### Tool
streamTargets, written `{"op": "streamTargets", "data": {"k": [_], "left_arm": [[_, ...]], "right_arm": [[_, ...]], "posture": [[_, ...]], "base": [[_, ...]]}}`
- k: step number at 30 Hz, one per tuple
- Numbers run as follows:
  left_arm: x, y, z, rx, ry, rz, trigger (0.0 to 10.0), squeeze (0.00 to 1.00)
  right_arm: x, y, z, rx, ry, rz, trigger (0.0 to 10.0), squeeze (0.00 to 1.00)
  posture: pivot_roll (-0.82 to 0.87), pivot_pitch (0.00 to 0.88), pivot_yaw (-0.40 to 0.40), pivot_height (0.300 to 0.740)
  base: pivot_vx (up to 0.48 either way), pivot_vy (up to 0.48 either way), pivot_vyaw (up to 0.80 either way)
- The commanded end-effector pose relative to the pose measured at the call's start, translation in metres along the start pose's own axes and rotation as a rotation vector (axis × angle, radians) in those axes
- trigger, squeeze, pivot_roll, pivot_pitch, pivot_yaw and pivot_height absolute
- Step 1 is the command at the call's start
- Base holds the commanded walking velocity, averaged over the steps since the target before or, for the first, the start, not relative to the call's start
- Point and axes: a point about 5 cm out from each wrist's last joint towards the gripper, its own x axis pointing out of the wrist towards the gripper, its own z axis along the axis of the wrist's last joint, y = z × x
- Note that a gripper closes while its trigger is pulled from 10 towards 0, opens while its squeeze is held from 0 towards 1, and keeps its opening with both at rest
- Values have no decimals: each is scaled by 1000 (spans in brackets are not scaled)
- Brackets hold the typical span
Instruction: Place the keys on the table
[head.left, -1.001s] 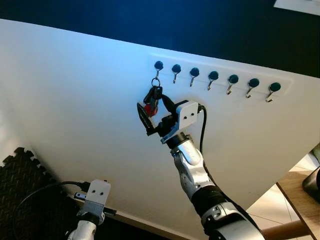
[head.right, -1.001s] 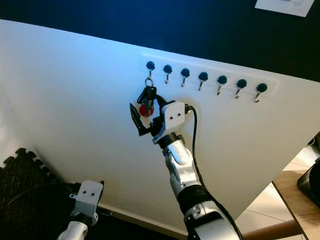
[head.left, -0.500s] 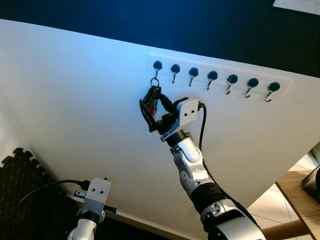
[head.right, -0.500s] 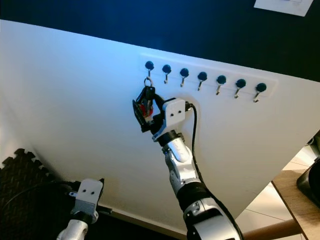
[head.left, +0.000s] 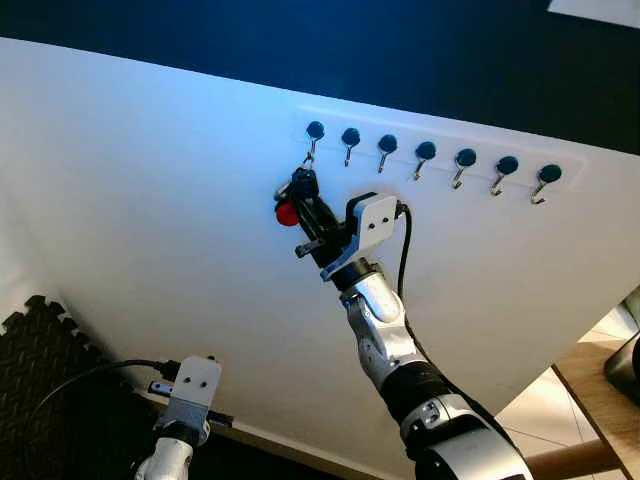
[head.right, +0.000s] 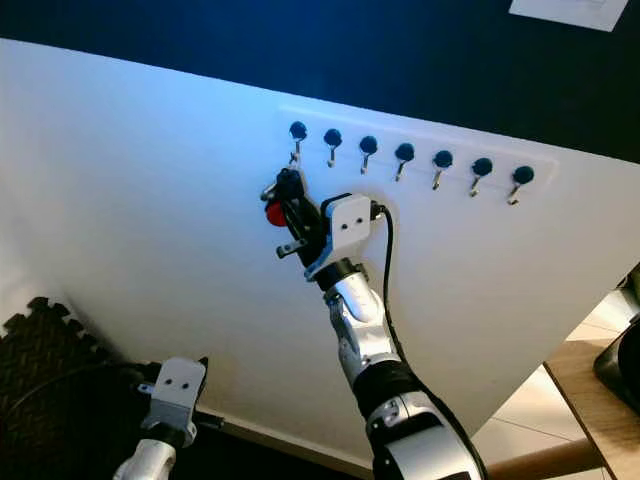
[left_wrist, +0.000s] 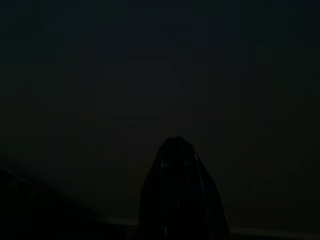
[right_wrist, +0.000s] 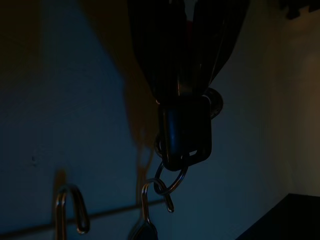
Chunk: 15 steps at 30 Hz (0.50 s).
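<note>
Your right tool (head.left: 308, 212) is clenched on the keys (head.left: 297, 195), whose ring is still looped over the first hook (head.left: 314, 133) of the rack, so unhooking and the carry to the bench are left; your left tool (left_wrist: 177, 200) hangs idle.

The head views are sharp and bright, with a cool bluish glow on the white wall (head.left: 150, 200) beside the right hand (head.left: 305, 205). The right wrist view is dim, the keys (right_wrist: 182, 132) silhouetted. The left wrist view is nearly black.
</note>
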Motion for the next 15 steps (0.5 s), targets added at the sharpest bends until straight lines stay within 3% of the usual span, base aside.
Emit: {"op": "streamTargets", "data": {"k": [1,15], "left_arm": [[-4,0,-4,7,24,-3,10000,0],[-3,0,-4,5,22,-6,10000,0]], "right_arm": [[26,47,9,131,-72,66,0,0],[31,45,23,121,-155,52,0,0]], "posture": [[140,63,-110,740],[138,65,-109,740]], "base": [[0,0,0],[0,0,0]]}}
